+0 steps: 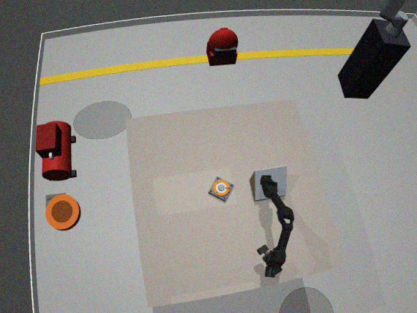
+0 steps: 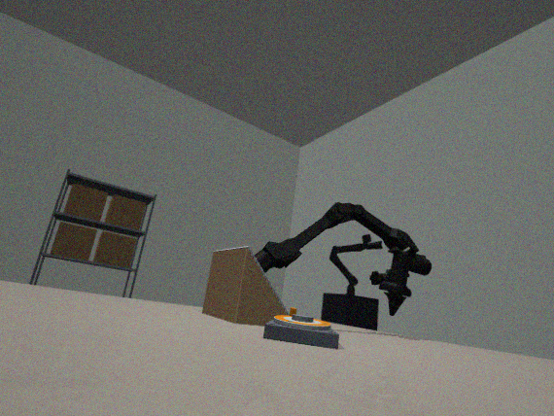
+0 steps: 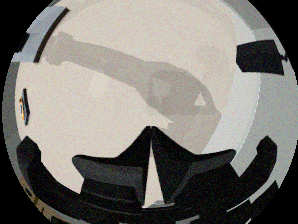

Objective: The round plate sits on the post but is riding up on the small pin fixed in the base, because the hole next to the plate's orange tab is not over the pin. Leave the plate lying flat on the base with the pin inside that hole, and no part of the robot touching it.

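The round plate [image 1: 215,188] [image 2: 283,319], orange and white, sits around the grey post [image 1: 221,187] [image 2: 302,319] on the square grey base [image 1: 226,197] [image 2: 301,336]. The orange tab [image 2: 293,311] stands up at the plate's far left in the exterior view. There the plate looks slightly raised and tilted above the base; the pin and the hole cannot be made out. The base also shows tiny at the left edge of the wrist view. My gripper [image 1: 271,273] [image 2: 393,313] [image 3: 150,129] is shut and empty, pointing down, well away from the plate and above the floor.
The wedge-shaped arm mount [image 1: 259,194] [image 2: 224,287] stands beside the base. Farther off are a red compressor [image 1: 56,164], an orange round object [image 1: 63,196], a red helmet-like object [image 1: 222,38], a black pedestal [image 1: 373,62] [image 2: 350,311] with another arm, and a shelf [image 2: 99,225].
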Tool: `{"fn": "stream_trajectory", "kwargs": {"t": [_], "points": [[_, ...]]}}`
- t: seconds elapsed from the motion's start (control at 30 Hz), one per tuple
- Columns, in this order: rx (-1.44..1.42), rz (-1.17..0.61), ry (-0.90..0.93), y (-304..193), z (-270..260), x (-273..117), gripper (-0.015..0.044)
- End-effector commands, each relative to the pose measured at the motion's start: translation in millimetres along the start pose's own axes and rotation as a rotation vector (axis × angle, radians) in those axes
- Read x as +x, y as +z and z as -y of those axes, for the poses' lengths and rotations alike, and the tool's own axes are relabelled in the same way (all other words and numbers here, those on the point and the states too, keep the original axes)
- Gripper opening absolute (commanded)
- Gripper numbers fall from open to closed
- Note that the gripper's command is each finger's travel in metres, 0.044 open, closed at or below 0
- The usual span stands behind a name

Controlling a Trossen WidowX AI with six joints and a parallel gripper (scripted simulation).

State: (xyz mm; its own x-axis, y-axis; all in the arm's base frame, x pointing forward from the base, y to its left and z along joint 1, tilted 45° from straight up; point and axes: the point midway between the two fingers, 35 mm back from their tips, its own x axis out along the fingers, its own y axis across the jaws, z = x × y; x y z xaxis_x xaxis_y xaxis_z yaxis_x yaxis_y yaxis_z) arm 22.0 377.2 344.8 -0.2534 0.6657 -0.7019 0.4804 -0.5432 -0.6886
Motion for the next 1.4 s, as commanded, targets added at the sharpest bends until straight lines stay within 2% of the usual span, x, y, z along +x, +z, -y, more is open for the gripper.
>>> {"fn": "stream_trajectory", "kwargs": {"t": [0.0, 0.13, 0.2, 0.33, 0.7, 0.93, 1.0, 1.2, 1.27, 1.37], "points": [[0.275, -0.059, 0.031, -36, -42, -5, 0.0000], [0.571, -0.130, 0.067, -74, -98, -11, 0.0000], [0.631, -0.141, 0.075, -80, -110, -11, 0.0000], [0.935, -0.188, 0.110, -104, -175, -14, 0.0000], [1.622, -0.251, 0.146, -110, -319, -21, 0.0000], [2.186, -0.276, 0.113, -75, -419, -32, 0.0000], [2.253, -0.276, 0.105, -69, -430, -33, 0.0000], [2.817, -0.247, 0.000, -8, -500, -40, 0.0000], [2.883, -0.238, -0.018, 0, -506, -40, 0.0000], [3.170, -0.182, -0.106, 36, -529, -39, 0.0000]]}}
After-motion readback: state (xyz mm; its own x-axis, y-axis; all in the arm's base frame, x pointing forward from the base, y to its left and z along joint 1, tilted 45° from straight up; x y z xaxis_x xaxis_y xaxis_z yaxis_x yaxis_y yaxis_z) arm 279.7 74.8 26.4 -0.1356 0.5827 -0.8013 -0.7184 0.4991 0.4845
